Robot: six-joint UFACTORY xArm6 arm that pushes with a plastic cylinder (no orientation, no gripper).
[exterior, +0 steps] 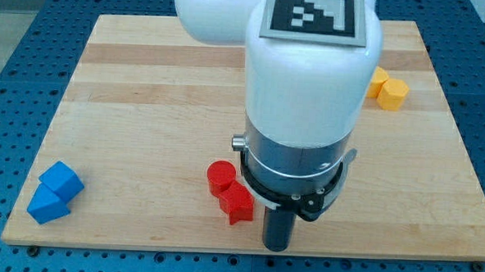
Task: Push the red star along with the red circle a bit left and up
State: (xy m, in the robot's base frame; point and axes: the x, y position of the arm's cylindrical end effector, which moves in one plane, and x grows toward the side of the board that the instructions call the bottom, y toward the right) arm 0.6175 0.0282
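A red circle block (220, 176) lies on the wooden board (145, 107) near the view's bottom middle. A red star block (237, 203) touches it at its lower right. My tip (276, 246) is the lower end of the dark rod, close to the board's bottom edge, just right of and slightly below the red star, a small gap apart. The white arm body hides the board above the rod.
Two blue blocks (55, 192) sit together at the bottom left corner. A yellow block (393, 92) and an orange one (378, 79) beside it lie at the view's right, partly behind the arm. The blue perforated table (15, 77) surrounds the board.
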